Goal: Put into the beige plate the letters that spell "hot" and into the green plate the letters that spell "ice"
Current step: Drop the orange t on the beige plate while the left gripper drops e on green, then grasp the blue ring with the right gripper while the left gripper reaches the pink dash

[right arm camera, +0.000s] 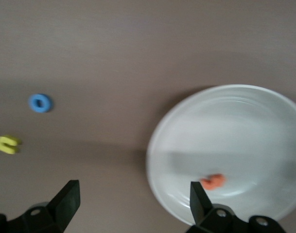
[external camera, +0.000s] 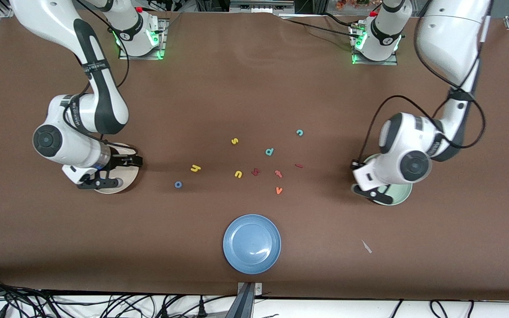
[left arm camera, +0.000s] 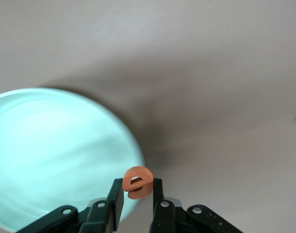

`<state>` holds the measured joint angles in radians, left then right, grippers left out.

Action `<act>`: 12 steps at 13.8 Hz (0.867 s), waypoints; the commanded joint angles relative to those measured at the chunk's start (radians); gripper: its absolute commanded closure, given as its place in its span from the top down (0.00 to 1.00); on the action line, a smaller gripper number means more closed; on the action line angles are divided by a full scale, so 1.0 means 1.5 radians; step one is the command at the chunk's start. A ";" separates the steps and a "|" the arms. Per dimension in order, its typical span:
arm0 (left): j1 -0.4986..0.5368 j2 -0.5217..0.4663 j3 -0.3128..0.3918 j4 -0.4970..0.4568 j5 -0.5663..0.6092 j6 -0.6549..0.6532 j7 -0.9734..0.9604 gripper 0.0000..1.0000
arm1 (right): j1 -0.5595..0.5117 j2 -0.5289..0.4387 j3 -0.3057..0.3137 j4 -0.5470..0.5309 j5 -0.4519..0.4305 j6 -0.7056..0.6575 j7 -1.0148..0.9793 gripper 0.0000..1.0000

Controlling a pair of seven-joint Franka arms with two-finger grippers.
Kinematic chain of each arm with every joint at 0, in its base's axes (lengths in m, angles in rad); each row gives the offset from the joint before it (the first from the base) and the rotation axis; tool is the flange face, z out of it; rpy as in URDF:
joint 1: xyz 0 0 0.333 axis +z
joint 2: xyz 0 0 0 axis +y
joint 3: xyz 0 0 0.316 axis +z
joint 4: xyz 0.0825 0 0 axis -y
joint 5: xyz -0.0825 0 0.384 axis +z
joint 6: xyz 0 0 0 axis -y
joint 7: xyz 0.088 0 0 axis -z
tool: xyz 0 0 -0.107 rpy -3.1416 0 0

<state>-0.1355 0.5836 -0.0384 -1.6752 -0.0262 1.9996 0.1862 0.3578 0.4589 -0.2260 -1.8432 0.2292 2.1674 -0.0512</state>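
My left gripper (left arm camera: 137, 193) is shut on the orange "e" (left arm camera: 137, 182) and hangs over the rim of the green plate (left arm camera: 50, 155), which shows under the left hand (external camera: 366, 187) at the left arm's end (external camera: 399, 194). My right gripper (right arm camera: 134, 194) stands open over the edge of the beige plate (right arm camera: 245, 121), at the right arm's end (external camera: 124, 182). The orange "t" (right arm camera: 213, 181) lies in that plate. On the table lie the blue "o" (external camera: 178, 184), yellow "h" (external camera: 195, 168), teal "c" (external camera: 299, 132) and dark red "i" (external camera: 298, 166).
Other loose letters lie mid-table: yellow "s" (external camera: 234, 141), yellow "u" (external camera: 238, 174), teal "d" (external camera: 269, 152), orange "v" (external camera: 279, 190), a dark red letter (external camera: 256, 172) and a pinkish-red one (external camera: 278, 173). A blue plate (external camera: 252, 244) sits nearest the front camera.
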 commanded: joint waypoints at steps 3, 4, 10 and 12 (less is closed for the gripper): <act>0.065 0.022 -0.005 -0.012 -0.004 -0.003 0.077 0.19 | 0.062 0.079 0.006 0.060 0.014 0.022 0.002 1.00; 0.070 0.032 -0.005 -0.012 -0.004 0.001 0.078 0.21 | 0.074 0.092 0.006 0.060 0.014 0.056 0.021 1.00; 0.061 0.016 -0.015 0.001 -0.005 -0.022 0.071 1.00 | 0.112 0.138 0.007 0.060 0.013 0.165 0.073 1.00; 0.059 -0.006 -0.043 0.009 -0.005 -0.033 0.067 1.00 | 0.113 0.147 0.008 0.061 0.014 0.181 0.072 1.00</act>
<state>-0.0373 0.6229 -0.0764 -1.6715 -0.0262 1.9877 0.2838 0.5201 0.6518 -0.2065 -1.7809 0.2359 2.4219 0.0502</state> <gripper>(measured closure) 0.207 0.000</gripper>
